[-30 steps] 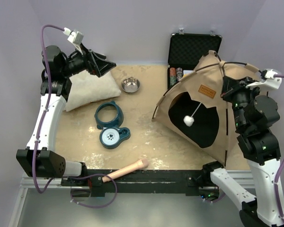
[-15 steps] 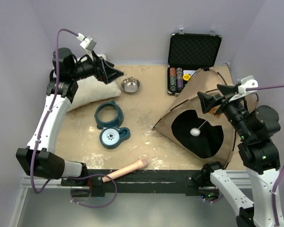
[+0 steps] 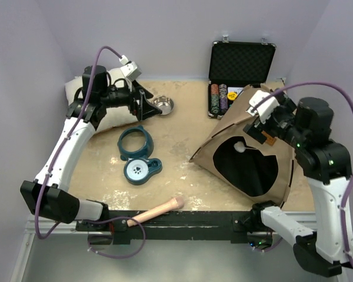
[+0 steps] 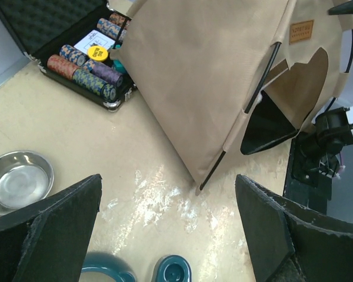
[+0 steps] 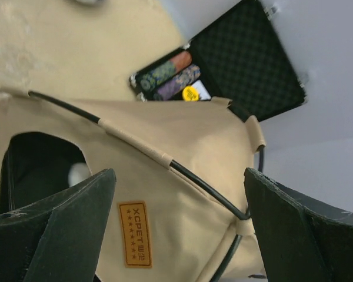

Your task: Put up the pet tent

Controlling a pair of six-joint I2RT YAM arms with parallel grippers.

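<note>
along the right edge of the surface (image 3: 182, 167), pet tent (image 3: 220, 141) rests tilted, dark opening showing. right tool (image 5: 177, 176) hovers above its tan panel, jaws spread, empty. left tool (image 4: 167, 179) near the far-left corner, likewise released, empty.

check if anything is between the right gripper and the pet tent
Nothing visible does. The open right gripper hangs just over the pet tent, and the wrist view shows only tent fabric in the gap between its jaws. The poker chip case lies behind the tent, out of the way.
</note>
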